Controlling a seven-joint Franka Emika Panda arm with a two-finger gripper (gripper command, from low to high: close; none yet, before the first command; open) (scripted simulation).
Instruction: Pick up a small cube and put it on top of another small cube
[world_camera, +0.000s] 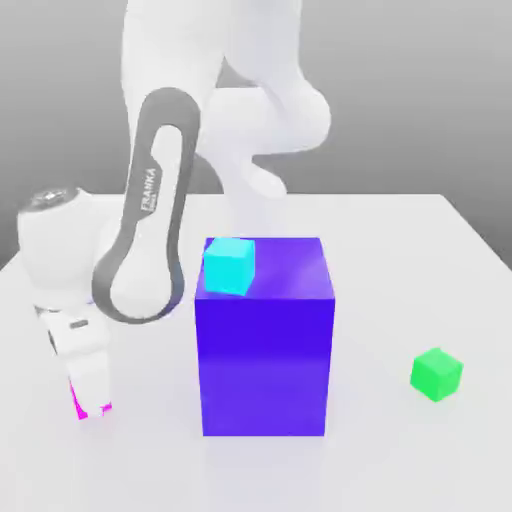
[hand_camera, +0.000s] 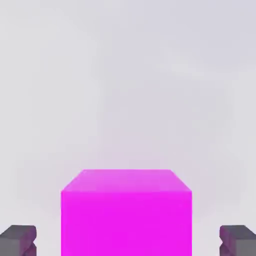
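Closing on the small magenta cube is the step in hand, I judge, and the exterior view shows the gripper low at the front corner of the white table, on the exterior view's left, with a sliver of magenta beside its white fingers. The big blue-violet block stands mid-table, a cyan cube resting on its top near the front corner on the exterior view's left; a green cube sits well apart toward the edge on the exterior view's right. All are plain, matte, sharp-edged solids; the arm is smooth white with a grey link.

In the hand view the cube sits squarely between two dark grey fingertips, and a gap shows on each side, so the jaws stand apart and nothing is clamped yet. To do this well, I would keep the cube centred, bring the pads evenly onto opposite flat faces, and lift only once both touch; the slick faces may slip or twist under an off-centre squeeze.
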